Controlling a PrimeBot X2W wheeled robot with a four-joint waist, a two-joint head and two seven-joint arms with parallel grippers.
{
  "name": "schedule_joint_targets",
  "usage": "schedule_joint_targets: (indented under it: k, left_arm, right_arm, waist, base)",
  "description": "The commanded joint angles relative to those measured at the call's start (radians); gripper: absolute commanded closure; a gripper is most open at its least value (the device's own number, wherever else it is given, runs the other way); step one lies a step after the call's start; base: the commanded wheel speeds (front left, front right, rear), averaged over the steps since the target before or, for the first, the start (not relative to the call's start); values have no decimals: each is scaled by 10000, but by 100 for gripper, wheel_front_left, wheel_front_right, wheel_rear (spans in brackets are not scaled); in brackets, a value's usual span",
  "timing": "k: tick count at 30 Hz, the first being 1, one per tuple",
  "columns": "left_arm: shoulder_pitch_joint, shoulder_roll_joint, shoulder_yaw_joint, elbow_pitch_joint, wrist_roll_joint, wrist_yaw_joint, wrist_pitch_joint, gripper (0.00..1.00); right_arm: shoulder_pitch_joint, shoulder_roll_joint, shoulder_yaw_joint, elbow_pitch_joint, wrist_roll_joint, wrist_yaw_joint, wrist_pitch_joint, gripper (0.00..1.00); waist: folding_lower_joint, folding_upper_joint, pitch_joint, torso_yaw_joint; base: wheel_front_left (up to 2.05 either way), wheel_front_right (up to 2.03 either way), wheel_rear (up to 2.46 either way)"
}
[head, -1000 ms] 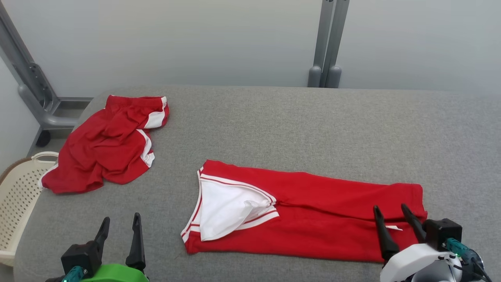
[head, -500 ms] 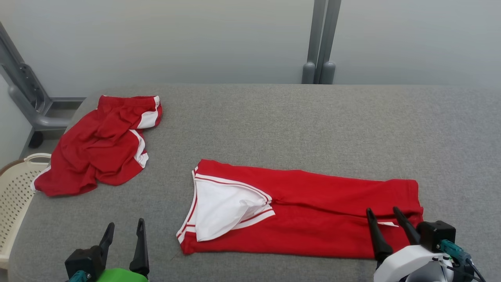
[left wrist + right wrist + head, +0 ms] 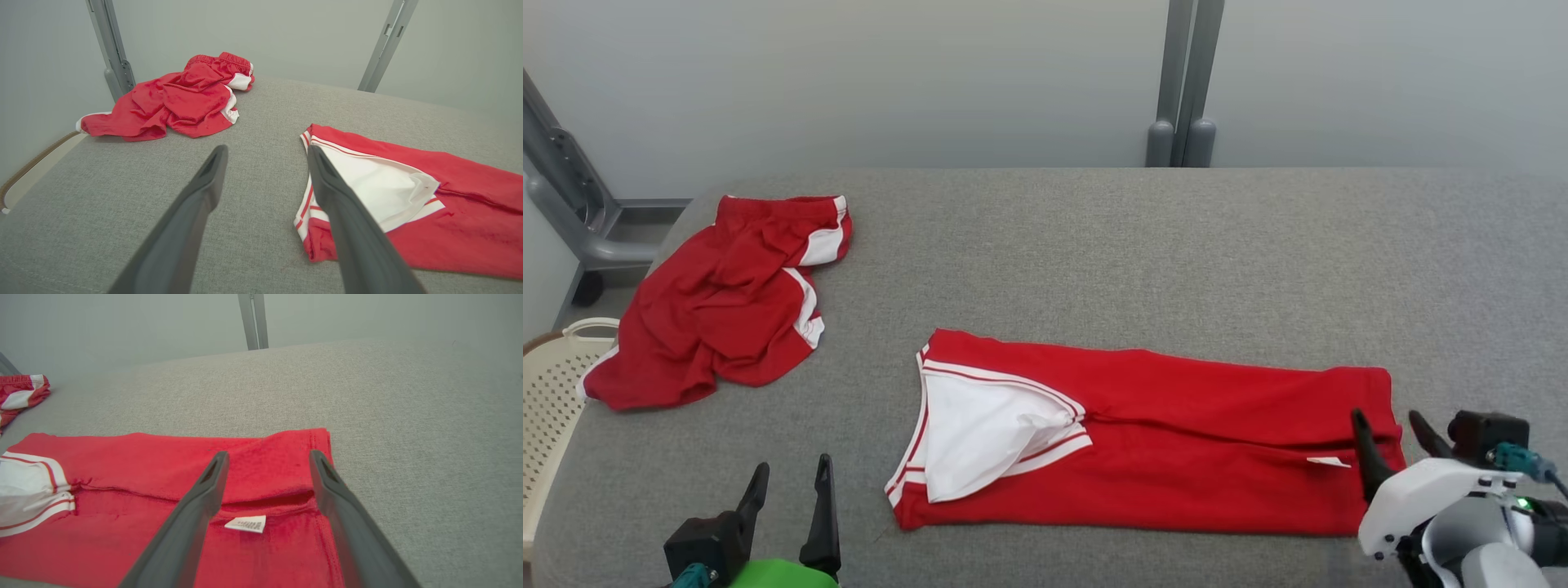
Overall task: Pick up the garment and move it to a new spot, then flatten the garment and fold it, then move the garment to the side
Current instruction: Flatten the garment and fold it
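Garment [image 3: 1176, 457] folded flat on table [image 3: 1094, 245]; right hand [image 3: 1388, 425] spread above its end.

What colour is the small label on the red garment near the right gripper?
White, with faint grey print; the label shows best in the right wrist view.

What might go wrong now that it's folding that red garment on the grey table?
1. The right pincer hangs open at the layered end of the red garment, by the white tag; it may pinch just the top layer and undo the fold.
2. The white flap at the other end looks rumpled, so further folding may trap creases.
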Motion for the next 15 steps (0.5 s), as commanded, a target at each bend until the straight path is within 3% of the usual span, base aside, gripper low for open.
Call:
schedule_joint_targets:
  k: [1, 8, 15]
  left_arm:
    - [-54, 12, 12, -23, -57, -19, 11, 0]
    - [-268, -39, -120, -86, -62, -101, 27, 0]
    - [-535, -96, -217, -105, -39, -169, 13, 0]
  right_arm:
    - [-140, -38, -148, -9, -107, -4, 195, 0]
    - [-1071, -32, -1502, 84, -1275, -3, 2697, 0]
    - [-1803, -33, -2115, 683, -2029, -4, 3485, 0]
  waist:
    - [0, 0, 33, -8]
    - [0, 0, 317, 91]
    - [0, 0, 816, 288]
  base:
    - [0, 0, 0]
    - [0, 0, 0]
    - [0, 0, 0]
